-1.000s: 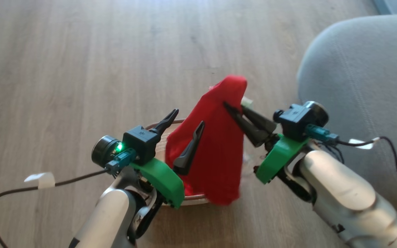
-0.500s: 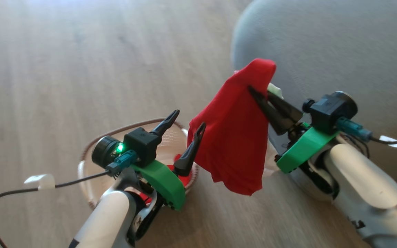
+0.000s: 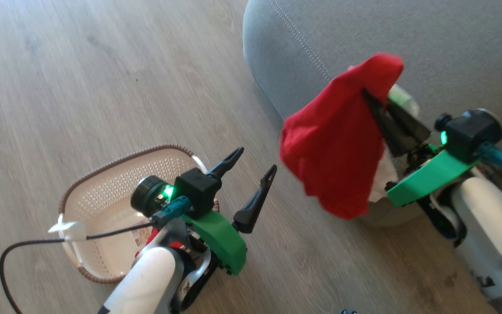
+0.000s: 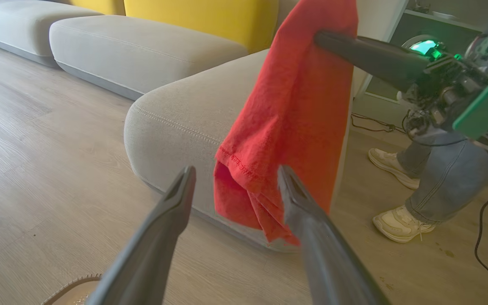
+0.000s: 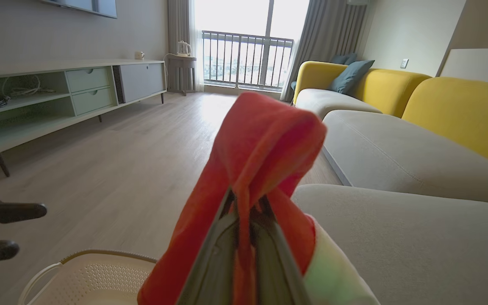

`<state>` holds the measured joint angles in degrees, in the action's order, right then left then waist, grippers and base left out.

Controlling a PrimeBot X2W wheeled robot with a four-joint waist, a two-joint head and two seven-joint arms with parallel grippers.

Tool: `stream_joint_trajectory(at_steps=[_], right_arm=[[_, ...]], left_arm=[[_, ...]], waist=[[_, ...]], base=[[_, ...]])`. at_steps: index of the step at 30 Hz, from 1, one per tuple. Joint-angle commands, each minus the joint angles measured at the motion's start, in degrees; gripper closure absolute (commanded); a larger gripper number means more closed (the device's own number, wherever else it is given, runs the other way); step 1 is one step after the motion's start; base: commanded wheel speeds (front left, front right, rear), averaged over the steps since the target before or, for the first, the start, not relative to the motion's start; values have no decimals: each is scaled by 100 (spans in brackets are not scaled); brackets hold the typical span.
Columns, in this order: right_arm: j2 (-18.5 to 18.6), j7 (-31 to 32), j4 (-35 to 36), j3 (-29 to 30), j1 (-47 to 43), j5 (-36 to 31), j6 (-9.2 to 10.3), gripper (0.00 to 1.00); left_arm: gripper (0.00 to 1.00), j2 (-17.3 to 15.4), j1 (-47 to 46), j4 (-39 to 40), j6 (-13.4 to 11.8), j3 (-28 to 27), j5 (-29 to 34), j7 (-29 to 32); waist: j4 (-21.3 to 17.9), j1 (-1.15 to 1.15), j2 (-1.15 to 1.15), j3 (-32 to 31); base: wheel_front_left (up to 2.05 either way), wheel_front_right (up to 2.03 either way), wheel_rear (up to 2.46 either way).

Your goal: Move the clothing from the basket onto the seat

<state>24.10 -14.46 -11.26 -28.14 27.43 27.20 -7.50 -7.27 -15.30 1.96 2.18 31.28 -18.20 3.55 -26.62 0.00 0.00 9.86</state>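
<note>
My right gripper (image 3: 368,95) is shut on a bright red piece of clothing (image 3: 334,139), which hangs in the air at the seat's rounded edge, with a white part (image 3: 401,98) behind the fingers. The grey seat (image 3: 451,43) is at the upper right. The cream basket (image 3: 103,183) stands on the floor at the lower left, with a scrap of red (image 3: 150,237) showing under my left arm. My left gripper (image 3: 255,161) is open above the basket's right rim. In the left wrist view the clothing (image 4: 299,106) hangs just beyond the open fingers (image 4: 184,186).
A person's shoes (image 4: 400,222) and a jeans leg (image 4: 447,178) are on the floor right of the seat, near a black cable (image 4: 481,237). More grey cushions (image 5: 396,156) with yellow backs (image 5: 460,110) lie beyond. A low cabinet (image 5: 57,93) lines the far wall.
The head camera has swung toward the seat. My right gripper has carried the red clothing from above the basket and over to the seat's edge. The left gripper stays open.
</note>
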Motion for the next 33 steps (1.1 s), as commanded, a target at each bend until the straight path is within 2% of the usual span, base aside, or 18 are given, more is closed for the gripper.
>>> stream_joint_trajectory(at_steps=[1, 11, 15, 22, 25, 26, 33], right_arm=[[118, -53, 217, 80, 44, -1, 1, 100], [107, -53, 82, 830, 647, 123, 1, 100], [48, -53, -212, 1237, 1304, 209, 1, 100], [23, 48, -1205, 2125, 2884, 419, 1, 100], [222, 167, -1655, 2630, 3571, 444, 1, 100], [222, 167, -1655, 2630, 3571, 444, 1, 100], [1182, 621, -2594, 4069, 5178, 66, 1, 100]], left_arm=[[0, -14, -283, 251, 14, -160, 33, 37], [0, -34, -865, 346, 32, -93, 209, 265], [0, -51, -1219, 420, 39, -115, 301, 378], [0, -62, -1804, 504, 79, -90, 474, 525], [0, -20, -1947, 483, 84, -45, 508, 518], [0, -20, -1947, 483, 84, -45, 508, 518], [0, 38, -2091, 525, 94, 92, 545, 494]], waist=[[46, 0, 0, 106], [384, 0, 0, 1096], [475, 0, 0, 1613], [761, 0, 0, 2449], [935, 0, 0, 2652], [935, 0, 0, 2652], [1424, 0, 0, 3098]], base=[[0, 0, 0], [0, 0, 0], [0, 0, 0], [0, 0, 0], [0, 0, 0], [0, 0, 0], [0, 0, 0]])
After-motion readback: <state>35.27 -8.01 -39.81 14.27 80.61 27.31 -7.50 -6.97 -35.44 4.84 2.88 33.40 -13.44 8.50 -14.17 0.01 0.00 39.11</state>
